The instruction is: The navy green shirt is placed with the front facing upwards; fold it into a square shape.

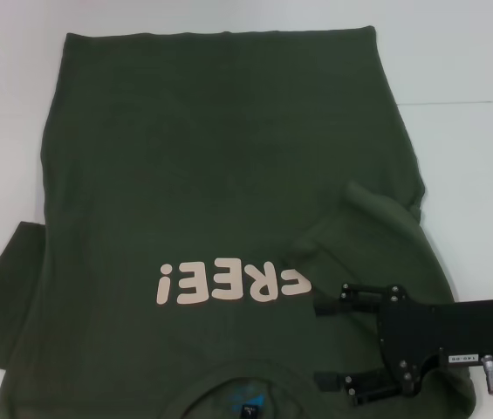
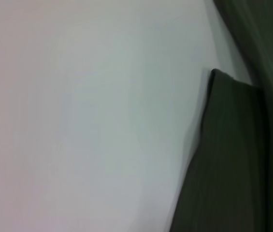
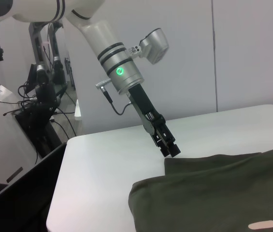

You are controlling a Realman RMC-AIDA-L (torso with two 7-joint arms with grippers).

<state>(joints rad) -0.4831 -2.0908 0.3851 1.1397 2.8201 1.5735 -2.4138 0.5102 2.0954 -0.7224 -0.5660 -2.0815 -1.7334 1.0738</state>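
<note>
The navy green shirt [image 1: 220, 192] lies spread front-up on the white counter [image 1: 464, 148], its pale lettering [image 1: 229, 282] close to the collar, and the collar with its small blue label [image 1: 248, 403] at the near edge of the head view. Taking that lettering as the landmark: the right end effector [image 1: 326, 342] hovers just beside it on the robot's right, over the shirt's shoulder area, its black body reaching in from the right. Its two fingers [image 1: 355, 297] stand well apart, with nothing between them, so it is open. Just beyond the right end effector, the shirt's right sleeve [image 1: 386, 218] is turned inward over the body of the shirt, forming a rumpled flap whose edge runs down toward the first letter. On the far side of the lettering from this, the shirt's left sleeve [image 1: 2, 279] lies flat on the counter. The left end effector [image 3: 169, 148] shows in the right wrist view, tip down at the corner of that left sleeve [image 3: 175, 164]; it seems to touch or pinch the cloth edge, but whether its fingers are closed cannot be told. The left wrist view shows only the sleeve edge [image 2: 233, 159] against the bare counter [image 2: 88, 121].
</note>
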